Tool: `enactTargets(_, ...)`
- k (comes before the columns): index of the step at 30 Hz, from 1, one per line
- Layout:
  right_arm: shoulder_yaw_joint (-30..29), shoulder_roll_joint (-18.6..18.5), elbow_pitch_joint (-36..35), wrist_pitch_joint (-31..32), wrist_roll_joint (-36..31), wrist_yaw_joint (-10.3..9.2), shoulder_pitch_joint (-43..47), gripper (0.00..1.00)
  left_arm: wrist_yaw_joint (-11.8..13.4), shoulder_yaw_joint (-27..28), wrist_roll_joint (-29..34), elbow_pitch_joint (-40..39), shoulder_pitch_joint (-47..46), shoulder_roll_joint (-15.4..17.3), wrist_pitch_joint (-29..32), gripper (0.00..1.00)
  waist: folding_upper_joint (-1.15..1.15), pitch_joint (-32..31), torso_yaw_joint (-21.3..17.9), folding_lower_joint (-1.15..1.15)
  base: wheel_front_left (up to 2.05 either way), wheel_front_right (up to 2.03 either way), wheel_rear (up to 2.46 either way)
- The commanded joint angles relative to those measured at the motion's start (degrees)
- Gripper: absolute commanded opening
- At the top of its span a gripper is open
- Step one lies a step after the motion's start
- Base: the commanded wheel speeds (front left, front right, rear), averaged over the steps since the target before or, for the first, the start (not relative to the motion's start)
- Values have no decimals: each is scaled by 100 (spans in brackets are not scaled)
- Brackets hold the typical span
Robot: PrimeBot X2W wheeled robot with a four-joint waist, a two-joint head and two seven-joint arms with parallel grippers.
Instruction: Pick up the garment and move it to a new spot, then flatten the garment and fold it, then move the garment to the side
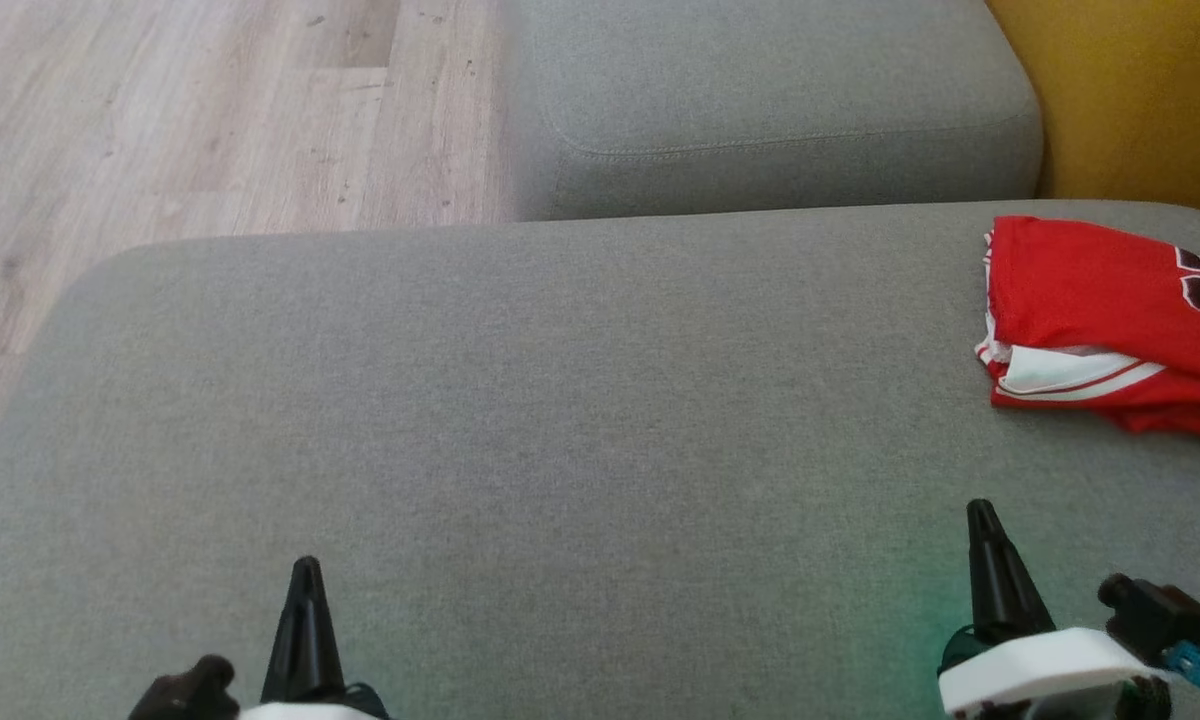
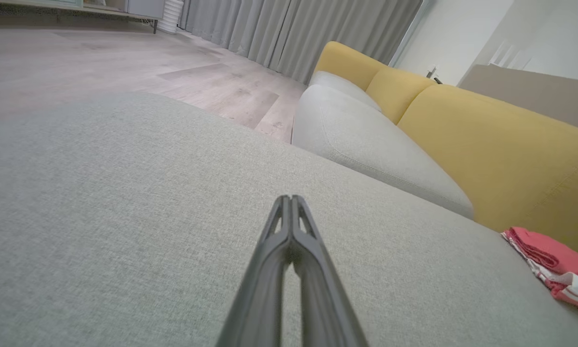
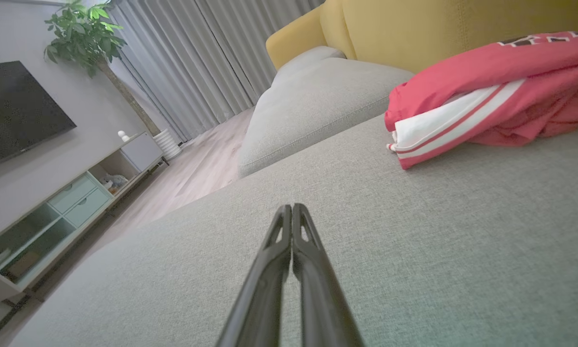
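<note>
Head view: the garment lies folded at about 2 o'clock, on the wide grey seat and close to the yellow backrest, its far end cut by the frame edge. Red top layer, part of the black white-edged lettering showing at the edge; a white panel with a thin red stripe peeks out underneath, on the side facing the robot. Left gripper at 7 o'clock, fingers pressed together into one dark point, holding nothing, over bare cushion and well apart from the garment. Right gripper at 5 o'clock, fingers likewise pressed tip to tip and empty — nearer the garment, which sits at 1 o'clock from it, with a strip of open fabric between them. Right wrist view confirms the tips meeting, the folded bundle up at 2 o'clock. A second grey cushion sits at 12 o'clock beyond the seat, pale wood floor at 10 o'clock. Grey curtains at 12 o'clock in the left wrist view; a dark screen, a leafy plant and a low cabinet from 10 down to 8 o'clock in the right wrist view.
</note>
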Motion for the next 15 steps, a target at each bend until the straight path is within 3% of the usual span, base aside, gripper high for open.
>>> enactTargets(1,-20,-88,-200,48,229,-1,-333,0,-37,117,-216,-153,-292,82,37,0,0,6,-6,0,0,0,0)
enactTargets(15,-116,-106,-209,245,1146,-2,-444,0,-167,265,-1131,-98,-448,107,227,0,0,48,-48,0,0,0,0)
